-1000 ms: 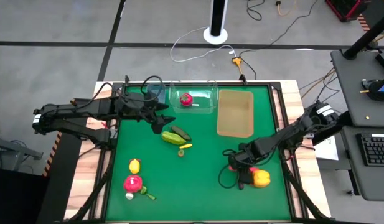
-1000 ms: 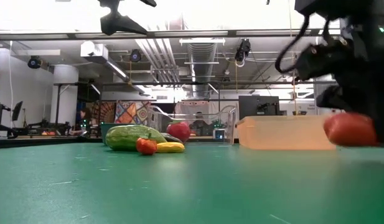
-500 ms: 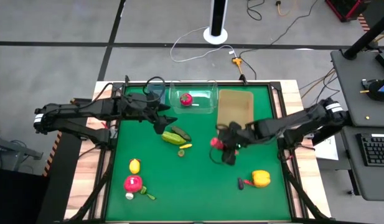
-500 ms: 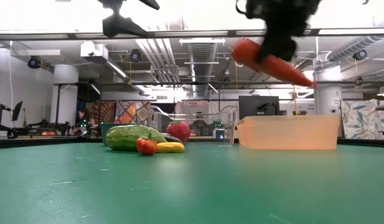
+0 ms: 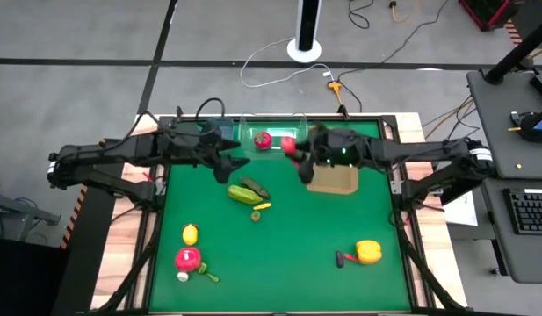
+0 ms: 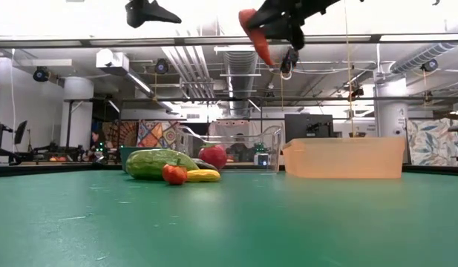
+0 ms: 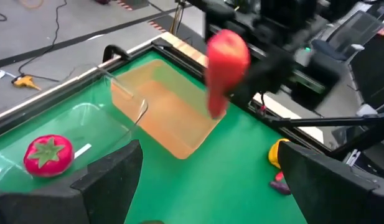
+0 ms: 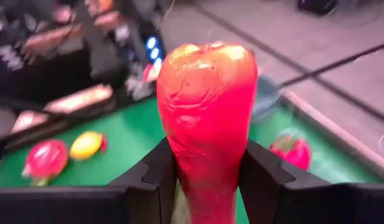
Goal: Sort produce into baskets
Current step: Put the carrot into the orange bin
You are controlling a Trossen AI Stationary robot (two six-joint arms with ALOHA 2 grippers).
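My right gripper (image 8: 207, 177) is shut on a red chilli (image 8: 207, 106) high above the table, by the right end of the clear tub (image 5: 275, 151). A red piece (image 5: 263, 140) lies in the tub. The tan tray (image 5: 336, 183) stands to the right, half under my right arm. My left gripper (image 7: 210, 186) hangs open in the air beside the blue-grey bin (image 5: 220, 130), facing the chilli (image 7: 224, 68). On the mat lie cucumbers (image 5: 245, 193), a lemon (image 5: 191, 234), a red round piece (image 5: 188, 259) and a yellow pepper (image 5: 368, 252). My right gripper pinches the chilli's narrower part (image 8: 207, 186) between its two fingers (image 8: 159, 177), one on each side. The fingers come nearly level from the table's right side. The chilli is lifted clear, thick end (image 6: 249, 18) up and thin end (image 6: 267, 58) slanting down.
A small yellow piece (image 5: 263, 206) and a tiny bit (image 5: 255, 216) lie by the cucumbers, and a small dark piece (image 5: 341, 258) lies next to the pepper. The middle of the green mat (image 5: 306, 228) is bare.
My right gripper has risen from beside the yellow pepper at the near right and swung toward the far edge and the left, tipping from pointing down to nearly level. The chilli has gone with it, lifted off the mat to high beside the clear tub.
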